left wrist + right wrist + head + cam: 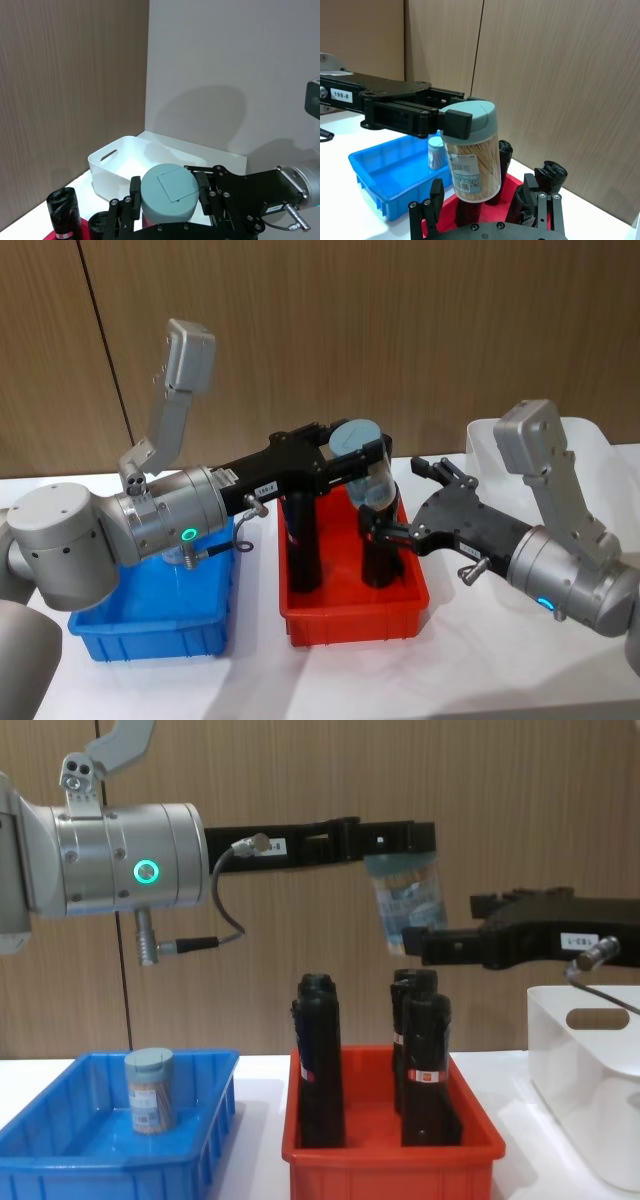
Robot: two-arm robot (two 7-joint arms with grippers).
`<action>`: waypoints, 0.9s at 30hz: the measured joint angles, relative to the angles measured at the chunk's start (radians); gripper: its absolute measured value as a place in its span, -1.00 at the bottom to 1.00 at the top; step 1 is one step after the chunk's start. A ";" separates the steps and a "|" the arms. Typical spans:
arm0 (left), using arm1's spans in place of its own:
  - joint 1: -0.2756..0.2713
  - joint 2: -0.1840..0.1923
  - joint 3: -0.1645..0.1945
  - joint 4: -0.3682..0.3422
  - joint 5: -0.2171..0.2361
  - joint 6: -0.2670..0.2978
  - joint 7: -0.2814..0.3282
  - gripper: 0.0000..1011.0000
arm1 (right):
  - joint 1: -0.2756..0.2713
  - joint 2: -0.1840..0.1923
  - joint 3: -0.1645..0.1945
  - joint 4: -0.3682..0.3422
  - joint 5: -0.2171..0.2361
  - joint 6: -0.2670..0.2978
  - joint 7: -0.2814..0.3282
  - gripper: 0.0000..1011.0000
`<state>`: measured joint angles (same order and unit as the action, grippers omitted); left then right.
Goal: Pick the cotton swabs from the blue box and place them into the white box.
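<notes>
Left end effector [352, 452]: clamped on cotton swabs [376, 486] above red bin [355, 628]. Right end effector [410, 504]: spread open just beside. Judged mid-handover; needed right closure before left release.

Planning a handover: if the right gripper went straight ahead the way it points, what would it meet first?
Most likely the swab jar held by the left gripper. It hangs just ahead of the open right gripper, though depth is uncertain.

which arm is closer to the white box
Right. The right arm passes beside the white box, right pincer open. The left arm stretches across from the blue box, left pincer holding a cotton swab jar.
</notes>
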<state>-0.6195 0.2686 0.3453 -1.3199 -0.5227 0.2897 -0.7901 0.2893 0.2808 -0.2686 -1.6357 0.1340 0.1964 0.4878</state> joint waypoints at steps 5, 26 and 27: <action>0.000 0.000 0.000 0.000 0.000 0.000 0.000 0.32 | 0.019 -0.010 -0.004 0.022 -0.007 -0.004 0.005 0.98; 0.000 0.000 0.000 0.000 0.000 0.000 0.000 0.33 | 0.076 -0.039 -0.020 0.087 -0.025 -0.023 0.021 0.92; 0.000 0.000 0.000 0.000 0.000 0.000 0.000 0.33 | 0.077 -0.040 -0.020 0.089 -0.025 -0.024 0.022 0.84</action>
<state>-0.6195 0.2686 0.3453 -1.3200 -0.5228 0.2897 -0.7902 0.3660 0.2409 -0.2890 -1.5470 0.1092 0.1725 0.5100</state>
